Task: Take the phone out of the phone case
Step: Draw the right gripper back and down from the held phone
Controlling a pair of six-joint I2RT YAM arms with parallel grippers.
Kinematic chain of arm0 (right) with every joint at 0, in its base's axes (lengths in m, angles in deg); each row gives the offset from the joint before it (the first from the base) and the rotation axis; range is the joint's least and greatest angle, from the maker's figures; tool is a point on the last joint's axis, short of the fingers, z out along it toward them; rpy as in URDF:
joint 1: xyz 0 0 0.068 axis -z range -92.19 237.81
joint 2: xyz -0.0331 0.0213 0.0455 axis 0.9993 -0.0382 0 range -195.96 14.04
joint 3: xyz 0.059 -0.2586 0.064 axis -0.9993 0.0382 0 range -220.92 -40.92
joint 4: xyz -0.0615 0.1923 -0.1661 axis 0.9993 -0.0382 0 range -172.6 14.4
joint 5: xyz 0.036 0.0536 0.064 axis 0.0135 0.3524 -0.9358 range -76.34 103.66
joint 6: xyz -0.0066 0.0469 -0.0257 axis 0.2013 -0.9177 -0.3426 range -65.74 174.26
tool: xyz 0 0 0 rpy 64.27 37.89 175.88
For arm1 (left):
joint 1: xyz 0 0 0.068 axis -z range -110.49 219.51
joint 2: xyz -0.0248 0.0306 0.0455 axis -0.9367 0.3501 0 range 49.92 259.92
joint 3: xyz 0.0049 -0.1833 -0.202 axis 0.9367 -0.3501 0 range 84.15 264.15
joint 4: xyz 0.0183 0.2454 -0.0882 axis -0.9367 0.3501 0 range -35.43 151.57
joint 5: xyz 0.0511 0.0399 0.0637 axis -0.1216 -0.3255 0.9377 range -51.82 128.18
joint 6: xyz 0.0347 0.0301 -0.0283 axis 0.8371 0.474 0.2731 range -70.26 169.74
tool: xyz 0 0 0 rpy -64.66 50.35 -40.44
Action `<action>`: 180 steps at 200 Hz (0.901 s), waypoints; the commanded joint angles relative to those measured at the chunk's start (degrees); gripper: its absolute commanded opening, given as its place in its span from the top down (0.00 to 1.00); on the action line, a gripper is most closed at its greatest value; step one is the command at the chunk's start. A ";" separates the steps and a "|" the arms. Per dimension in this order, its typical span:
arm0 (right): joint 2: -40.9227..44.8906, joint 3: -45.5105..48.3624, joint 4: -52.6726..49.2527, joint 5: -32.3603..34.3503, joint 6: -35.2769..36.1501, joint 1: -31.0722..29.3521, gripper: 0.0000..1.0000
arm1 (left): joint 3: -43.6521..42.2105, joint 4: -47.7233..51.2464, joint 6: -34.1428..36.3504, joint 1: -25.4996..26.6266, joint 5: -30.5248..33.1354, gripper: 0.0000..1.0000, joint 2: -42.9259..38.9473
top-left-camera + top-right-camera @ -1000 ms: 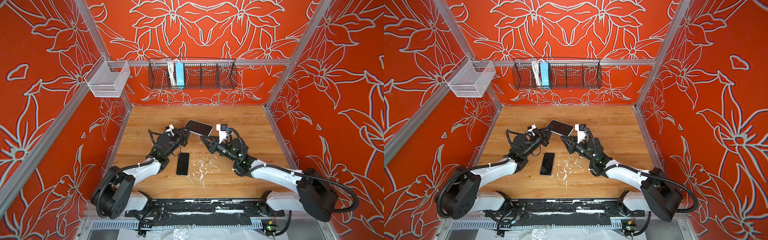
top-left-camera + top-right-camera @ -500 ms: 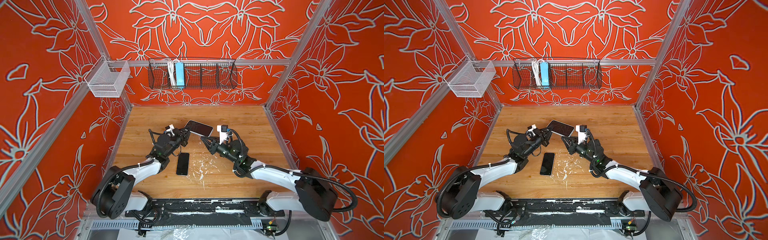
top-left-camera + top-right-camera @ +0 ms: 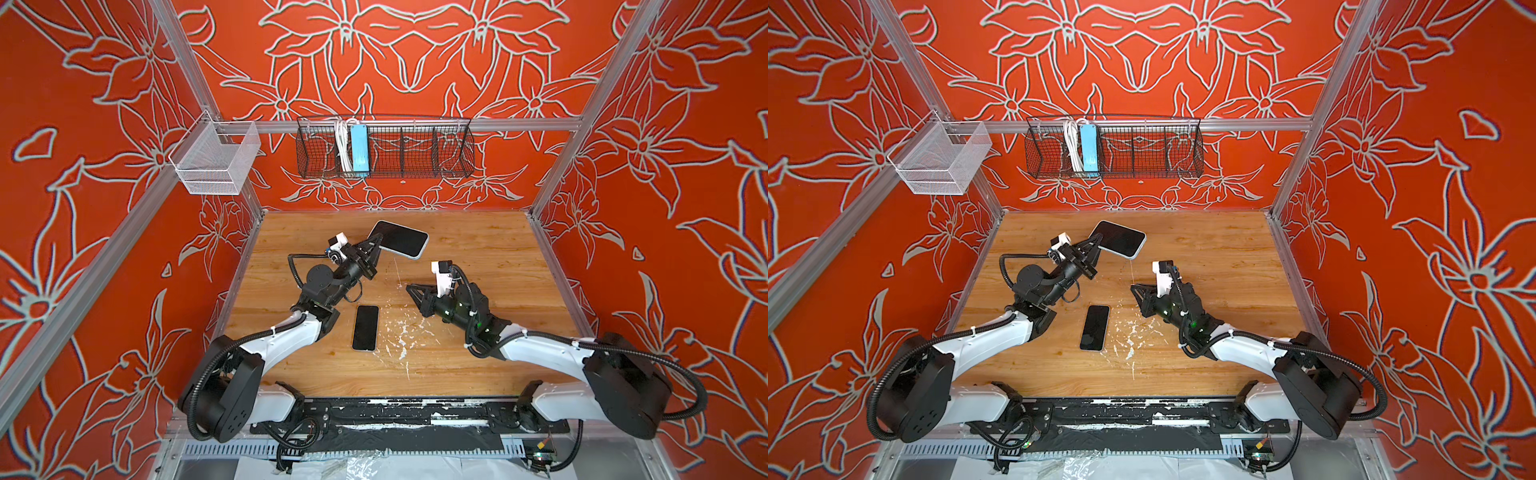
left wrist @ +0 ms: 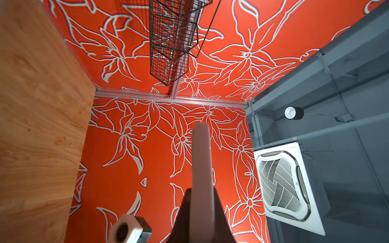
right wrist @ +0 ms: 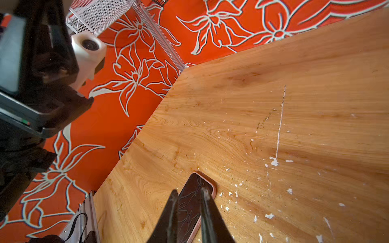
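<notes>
Where the phone lies: the phone (image 3: 365,328) is held in the air by the left claw, still in its case; the one flat on the tabletop (image 3: 478,257) between the two arms is another phone.
Phone case: the phone case (image 3: 401,245) is held in the air toward the back of the tabletop, tilted and with the phone still in it.
Left claw: the left claw (image 3: 376,244) is clenched on one edge of the case; its wrist view shows the case edge-on, pinched between the jaws.
Right claw: the right claw (image 5: 187,190) is narrowly parted and grasps nothing, hanging low near one end of the phone on the tabletop.
Step in hand: by my reading, holding up the cased phone while the right claw gets set to take the phone out.
Doing it well: hold the case steady in the left claw, bring the right claw up to the phone's edge, and only then work the phone out. An edge pinch lets it swing, so go slowly.
Watch: keep the right claw's tips from jabbing the glass; a nudge could tilt the phone.
</notes>
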 commanded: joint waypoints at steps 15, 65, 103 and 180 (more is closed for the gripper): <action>3.41 0.47 -2.02 -1.44 -0.63 -0.44 0.78 | 0.55 -3.58 3.66 0.23 -0.88 1.00 -2.15; 14.54 -1.20 -13.55 -7.83 -2.13 -0.20 0.50 | 1.06 -0.80 13.29 -0.14 -2.73 1.00 -1.70; 18.81 -1.35 -12.22 -13.88 -8.42 1.33 0.29 | 2.23 -4.78 15.62 -0.21 -5.13 1.00 2.11; 14.48 -3.41 -0.54 -14.68 -15.99 5.04 0.38 | 1.23 -6.23 17.78 -0.21 -6.94 1.00 2.28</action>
